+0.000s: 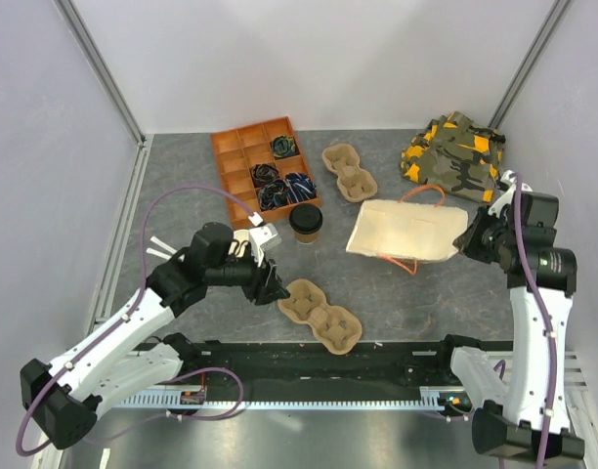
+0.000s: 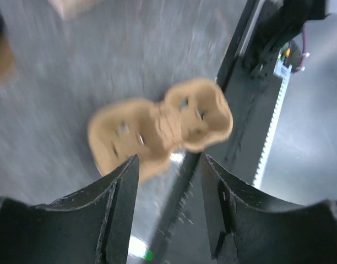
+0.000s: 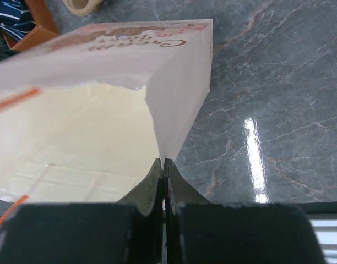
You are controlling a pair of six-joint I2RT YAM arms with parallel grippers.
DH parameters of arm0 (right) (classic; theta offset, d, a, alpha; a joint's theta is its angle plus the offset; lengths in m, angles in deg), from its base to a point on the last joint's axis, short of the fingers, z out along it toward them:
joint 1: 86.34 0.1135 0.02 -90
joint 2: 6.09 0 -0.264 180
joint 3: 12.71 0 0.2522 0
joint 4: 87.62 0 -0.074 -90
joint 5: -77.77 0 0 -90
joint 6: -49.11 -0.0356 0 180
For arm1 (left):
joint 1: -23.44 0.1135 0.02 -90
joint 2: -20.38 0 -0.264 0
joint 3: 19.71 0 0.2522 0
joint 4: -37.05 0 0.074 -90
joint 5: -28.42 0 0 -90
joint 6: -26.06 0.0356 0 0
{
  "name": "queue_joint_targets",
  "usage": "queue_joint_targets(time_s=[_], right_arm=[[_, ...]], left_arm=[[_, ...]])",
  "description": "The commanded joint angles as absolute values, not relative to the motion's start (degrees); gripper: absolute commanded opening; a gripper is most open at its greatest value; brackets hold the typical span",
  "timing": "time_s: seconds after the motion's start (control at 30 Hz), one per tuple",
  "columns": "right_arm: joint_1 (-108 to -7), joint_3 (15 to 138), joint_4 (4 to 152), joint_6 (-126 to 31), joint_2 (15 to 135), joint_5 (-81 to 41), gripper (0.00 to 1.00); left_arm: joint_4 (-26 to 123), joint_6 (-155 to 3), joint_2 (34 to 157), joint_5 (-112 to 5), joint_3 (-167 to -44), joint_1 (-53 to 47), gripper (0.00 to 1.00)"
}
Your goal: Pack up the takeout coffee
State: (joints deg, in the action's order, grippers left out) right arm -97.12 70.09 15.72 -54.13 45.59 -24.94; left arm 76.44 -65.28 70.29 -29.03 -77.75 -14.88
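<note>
Currently the right gripper (image 3: 163, 165) has its fingers clenched on the rim of the paper bag (image 1: 406, 232). The bag stands upright with its cream inside showing, probably pinched there to hold the mouth open for loading. The left gripper (image 2: 168, 162) has its fingers spread with nothing between them, poised just beside the near pulp carrier (image 1: 320, 315) at the front of the tabletop (image 1: 182, 186). That wrist view is blurred, so contact with the carrier can't be confirmed. The takeout coffee (image 1: 306, 223) stands upright with its lid on, on the tabletop between the orange organiser (image 1: 235, 156) and the near carrier. It sits left of the bag and is in no pocket yet. Judgement: the carrier is staged close and the cup still needs seating.
</note>
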Motion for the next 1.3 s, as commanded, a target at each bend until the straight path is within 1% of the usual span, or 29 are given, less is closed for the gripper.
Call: queue_joint_targets(time_s=[0.0,0.07,0.2,0.23,0.3,0.43,0.57,0.7,0.9,1.27], right_arm=[[-97.41,69.44,15.78,-52.33,41.47,-26.29,0.0],[-97.41,68.65,16.04,-50.48,39.62,-27.25,0.0],[-97.24,65.57,17.36,-49.59,35.84,-25.77,0.0],[-97.32,65.48,17.53,-49.42,35.23,-26.54,0.0],[-97.32,66.09,16.31,-49.5,35.48,-26.47,0.0],[-97.32,66.36,15.16,-50.29,34.96,-24.01,0.0],[-97.32,66.8,12.71,-51.18,34.26,-24.09,0.0],[-97.5,67.85,10.07,-51.0,33.55,-23.04,0.0],[-97.5,68.12,8.04,-53.19,33.55,-23.3,0.0],[-97.5,68.55,5.67,-53.37,34.87,-25.14,0.0]], left_arm=[[79.02,-80.8,69.16,-35.02,-73.56,-14.79,0.56],[78.42,-81.69,69.68,-34.78,-72.15,-13.91,0.56],[77.71,-82.48,74.69,-39.86,-70.57,-11.72,0.55],[77.27,-83.09,75.91,-39.61,-70.39,-10.58,0.54],[76.22,-84.41,76.8,-38.04,-69.69,-10.48,0.54],[72.8,-86.7,79.87,-37.85,-69.07,-10.48,0.53],[69.1,-88.45,83.21,-37.85,-68.81,-10.48,0.53],[66.99,-90.91,84.54,-39.87,-67.93,-10.48,0.52],[65.58,-92.76,86.3,-42.59,-67.58,-10.48,0.53],[62.94,-93.55,90.51,-41.72,-66.7,-10.57,0.54]])
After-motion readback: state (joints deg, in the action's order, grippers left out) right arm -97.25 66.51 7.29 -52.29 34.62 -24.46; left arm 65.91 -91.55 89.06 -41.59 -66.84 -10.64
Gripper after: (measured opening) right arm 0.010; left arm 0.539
